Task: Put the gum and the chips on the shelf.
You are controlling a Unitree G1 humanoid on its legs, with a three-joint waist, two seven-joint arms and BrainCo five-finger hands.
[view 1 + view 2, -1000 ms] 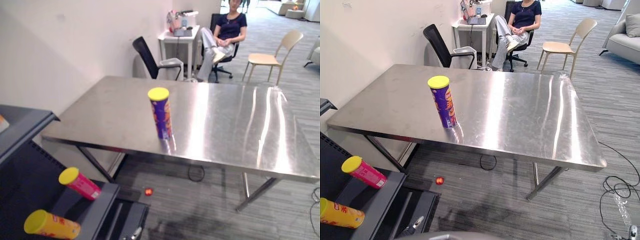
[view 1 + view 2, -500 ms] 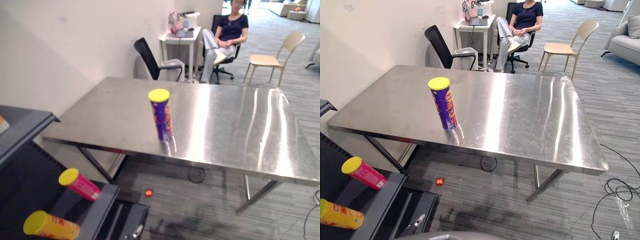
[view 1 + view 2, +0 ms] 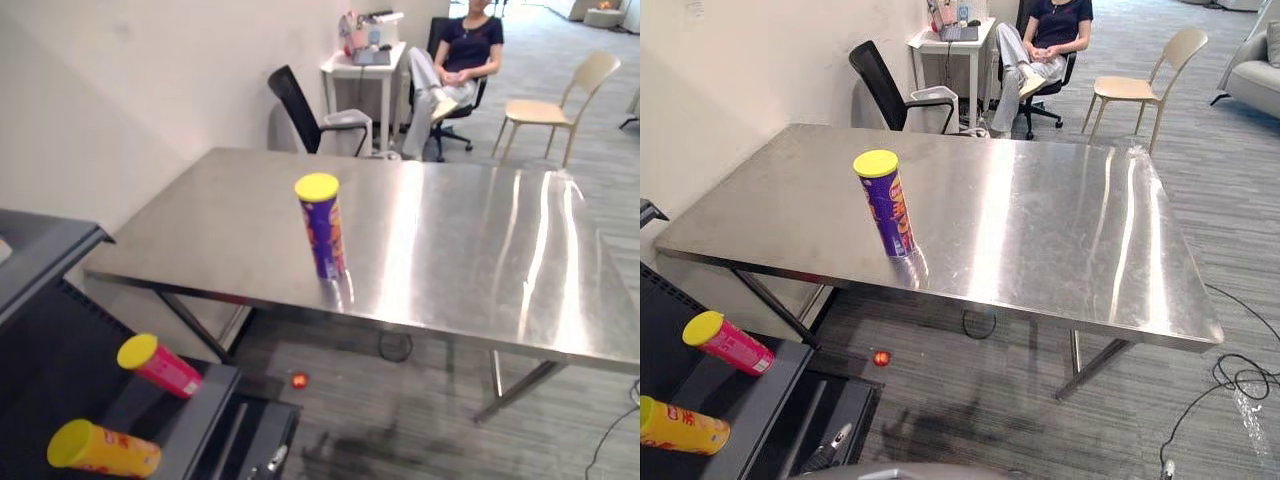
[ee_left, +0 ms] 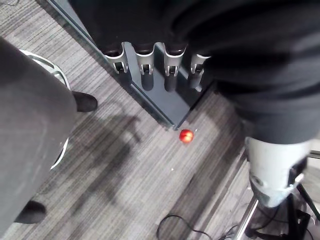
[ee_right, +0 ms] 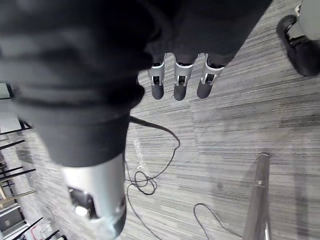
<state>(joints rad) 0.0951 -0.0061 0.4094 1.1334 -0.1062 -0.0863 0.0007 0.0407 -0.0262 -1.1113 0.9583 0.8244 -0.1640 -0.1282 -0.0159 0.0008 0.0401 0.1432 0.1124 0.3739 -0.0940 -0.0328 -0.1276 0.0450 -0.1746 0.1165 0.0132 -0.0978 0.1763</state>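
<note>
Currently, the purple chips can [image 3: 322,228] is stood upright on the desk [image 3: 470,250], left of centre, and a pink can [image 3: 162,367] and a yellow can [image 3: 102,450] are laid on the shelf [image 3: 765,400] at lower left. The left robot hand [image 4: 146,75] and right robot hand [image 5: 181,82] are held released, empty.

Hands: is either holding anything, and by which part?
Nothing. The left hand and right hand hang open above the floor; the chips can stands on the table.

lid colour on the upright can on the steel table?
Yellow lid on the purple chips can; clearest in the right eye view.
</note>
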